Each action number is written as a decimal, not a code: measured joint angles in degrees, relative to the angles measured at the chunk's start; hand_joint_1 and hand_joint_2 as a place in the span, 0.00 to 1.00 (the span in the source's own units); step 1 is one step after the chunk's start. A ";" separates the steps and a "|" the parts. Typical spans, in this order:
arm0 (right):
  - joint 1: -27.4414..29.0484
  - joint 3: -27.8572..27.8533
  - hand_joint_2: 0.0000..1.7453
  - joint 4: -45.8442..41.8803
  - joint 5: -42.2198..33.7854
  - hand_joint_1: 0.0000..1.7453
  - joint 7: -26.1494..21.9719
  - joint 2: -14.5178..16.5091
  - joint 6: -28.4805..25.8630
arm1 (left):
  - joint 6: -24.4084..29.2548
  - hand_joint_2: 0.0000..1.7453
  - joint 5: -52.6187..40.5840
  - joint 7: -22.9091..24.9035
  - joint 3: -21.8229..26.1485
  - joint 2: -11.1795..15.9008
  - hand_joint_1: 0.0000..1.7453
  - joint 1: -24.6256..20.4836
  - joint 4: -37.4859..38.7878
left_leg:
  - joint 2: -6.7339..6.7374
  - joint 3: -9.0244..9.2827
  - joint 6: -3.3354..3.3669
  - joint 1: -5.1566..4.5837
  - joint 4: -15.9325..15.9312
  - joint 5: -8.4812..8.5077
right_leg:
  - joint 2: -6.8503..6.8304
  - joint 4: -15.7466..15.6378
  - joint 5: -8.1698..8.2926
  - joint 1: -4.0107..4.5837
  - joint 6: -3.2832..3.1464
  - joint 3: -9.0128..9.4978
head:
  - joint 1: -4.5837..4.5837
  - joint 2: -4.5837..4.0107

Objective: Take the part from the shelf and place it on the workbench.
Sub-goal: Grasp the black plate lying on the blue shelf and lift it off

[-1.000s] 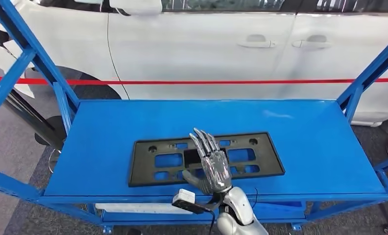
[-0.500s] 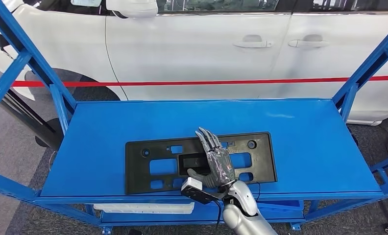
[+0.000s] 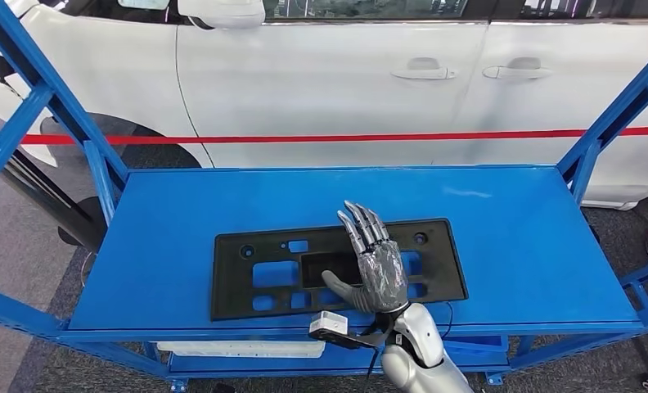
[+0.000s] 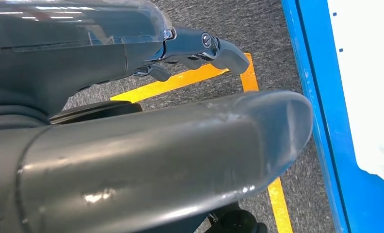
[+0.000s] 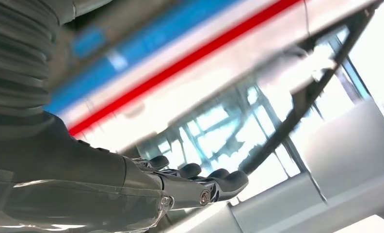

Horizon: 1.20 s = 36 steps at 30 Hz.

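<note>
The flat black rectangular plastic part (image 3: 337,266), pierced with rectangular cut-outs and small round holes, lay on the top board of the blue metal shelf (image 3: 509,237), toward the shelf's front edge and a little left of its middle. The right robot hand (image 3: 374,266) was over the right half of that part, back of the hand up, its fingers (image 3: 362,225) straight and slightly apart, the thumb stuck out to the side across one of the cut-outs; it held nothing, and whether it touched the part could not be told. Beyond the shelf ran a red tape line (image 3: 304,137), and behind that stood a white car (image 3: 345,74). The left robot hand (image 4: 200,46) showed in its wrist view above grey carpet with a yellow floor line (image 4: 180,82), fingers loosely bent around nothing.
</note>
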 joint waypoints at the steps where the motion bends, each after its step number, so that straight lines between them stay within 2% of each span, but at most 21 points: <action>1: 0.32 0.04 1.00 -1.91 1.02 0.00 0.36 -0.37 -0.18 | 0.09 0.00 0.11 0.14 0.02 0.01 0.00 0.01 0.00 | 0.00 -0.01 0.00 0.00 0.00 0.00 | -0.01 0.00 0.00 -0.01 0.00 -0.01 | 0.00 0.00; 10: 1.06 0.30 1.00 -12.25 2.89 0.00 1.41 -4.03 0.90 | 0.55 0.00 0.78 0.62 0.50 0.04 0.00 0.00 0.00 | 0.00 -0.01 0.00 -0.03 0.00 -0.01 | -0.01 -0.01 0.00 -0.04 0.01 -0.02 | -0.01 0.00; 16: 0.93 2.01 1.00 -12.94 2.70 0.00 1.96 -8.55 8.75 | 0.69 0.00 0.64 0.79 0.63 0.05 0.00 -0.01 0.00 | -0.01 -0.02 0.00 -0.03 0.00 -0.02 | -0.02 -0.01 0.00 -0.04 0.01 -0.01 | 0.00 0.00; 22: 0.20 5.73 1.00 -9.39 0.37 0.00 -1.55 -12.10 15.98 | 0.68 0.00 -0.68 1.59 0.51 0.07 0.00 0.00 0.00 | -0.02 -0.04 0.00 -0.03 0.00 -0.04 | -0.06 -0.01 0.00 -0.04 0.02 -0.02 | -0.01 0.01; 28: -0.47 11.72 1.00 -3.78 0.03 0.00 -4.27 -12.79 16.85 | 0.71 0.00 -1.27 2.45 -0.02 0.07 0.00 -0.09 0.00 | -0.02 -0.05 0.00 -0.02 0.00 -0.04 | -0.07 -0.01 -0.01 -0.02 0.01 -0.04 | -0.01 0.00; 36: -0.52 15.31 1.00 -0.07 -0.23 0.00 -2.93 -12.69 14.72 | 0.77 0.00 -1.39 2.70 -0.50 0.07 0.00 -0.14 0.00 | -0.02 -0.05 0.00 -0.02 0.00 -0.04 | -0.07 0.00 -0.01 -0.03 0.01 -0.03 | -0.01 0.00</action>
